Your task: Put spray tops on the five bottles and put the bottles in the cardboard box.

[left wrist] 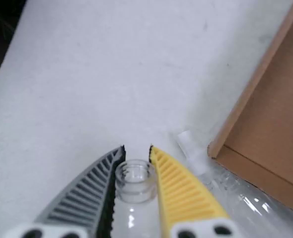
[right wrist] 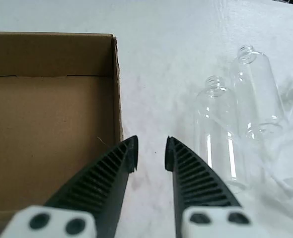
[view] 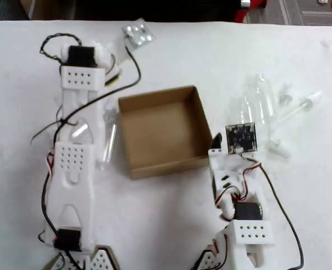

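1. left jaws: grey and yellow, closed on the open neck of a clear bottle [left wrist: 134,181]. No spray top on it.
2. That bottle is over the white bench [left wrist: 111,74], near a corner of the cardboard box [left wrist: 265,129]. Can't tell if its body rests on the bench.
3. second bottle [left wrist: 241,203] lies on the bench just beside that box corner. In the high view it lies between the left arm [view: 73,163] and the box's left wall.
4. right jaws: black, open, bare bench showing in the gap. They sit just outside the box's right wall.
5. right arm [view: 239,225] is at the near right of the bench, pointing toward the box side.
6. third bottle [right wrist: 218,134] and fourth bottle [right wrist: 258,94] lie side by side on the bench right of the box. Both necks are open and point away from the right arm. Can't tell if the 2 touch.
7. 1 spray top [view: 301,106] with its tube lies loose just right of those 2 bottles. Another spray top [view: 278,147] lies nearer the right arm.
8. The box stands open side up, mid-bench between the 2 arms.
9. shiny square at the far bench edge is the left arm's own wrist camera board.
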Tool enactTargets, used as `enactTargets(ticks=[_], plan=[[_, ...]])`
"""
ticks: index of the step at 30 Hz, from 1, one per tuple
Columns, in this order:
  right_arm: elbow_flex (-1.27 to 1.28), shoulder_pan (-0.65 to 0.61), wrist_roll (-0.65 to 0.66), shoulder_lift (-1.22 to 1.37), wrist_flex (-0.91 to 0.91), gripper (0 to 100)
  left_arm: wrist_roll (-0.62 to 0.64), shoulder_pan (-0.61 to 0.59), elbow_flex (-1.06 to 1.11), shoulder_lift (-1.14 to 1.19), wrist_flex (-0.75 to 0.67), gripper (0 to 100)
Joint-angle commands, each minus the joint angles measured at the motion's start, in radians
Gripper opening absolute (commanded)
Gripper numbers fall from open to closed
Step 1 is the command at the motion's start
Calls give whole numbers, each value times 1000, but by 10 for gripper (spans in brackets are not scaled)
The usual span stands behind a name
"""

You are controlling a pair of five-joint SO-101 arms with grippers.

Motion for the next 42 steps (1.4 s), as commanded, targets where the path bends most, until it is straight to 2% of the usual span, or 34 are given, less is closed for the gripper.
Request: enactTargets(ticks=[1,6,12,17,22,28,34,42], plan=[[-6,-8,18,2,-21,81,167,19,-48,-173,15,24],[-6,-8,18,4,-21,81,365,31,-44,-361,20,24],[-6,-8,18,4,-21,81,522,53,0,-584,20,24],[-6,-8,20,4,-21,81,644,133,265,-817,18,24],[-6,-8,20,4,-21,81,689,223,519,-1055,12,24],[-6,-8,20,4,-19,80,760,237,829,-1259,-11,24],[2,-8,20,2,-21,80,776,242,1201,-1452,-226,24],[9,-47,21,-1,-21,80,779,243,1763,-1750,-700,24]])
